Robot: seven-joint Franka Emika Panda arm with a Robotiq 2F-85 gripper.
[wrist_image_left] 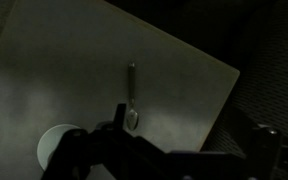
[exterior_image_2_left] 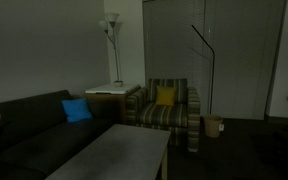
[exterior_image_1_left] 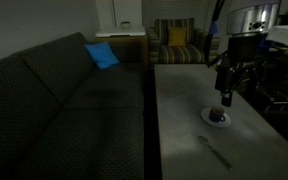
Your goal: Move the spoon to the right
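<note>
Claw (exterior_image_1_left: 227, 97) hovers above the saucer (exterior_image_1_left: 217, 118), carrying nothing. The dim views do not show whether its jaws stand apart or together. The spoon (exterior_image_1_left: 217, 151) lies flat and free on the table (exterior_image_1_left: 179, 110), near the saucer but apart from it. Judged from this height, the claw has not yet begun its grasp.

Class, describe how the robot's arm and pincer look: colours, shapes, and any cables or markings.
In an exterior view the arm has pale, whitish-grey rounded casings with darker sections between them. The pincer below it is black and blocky, narrowing towards its tips. The room is too dim to make out any markings or cables.
</note>
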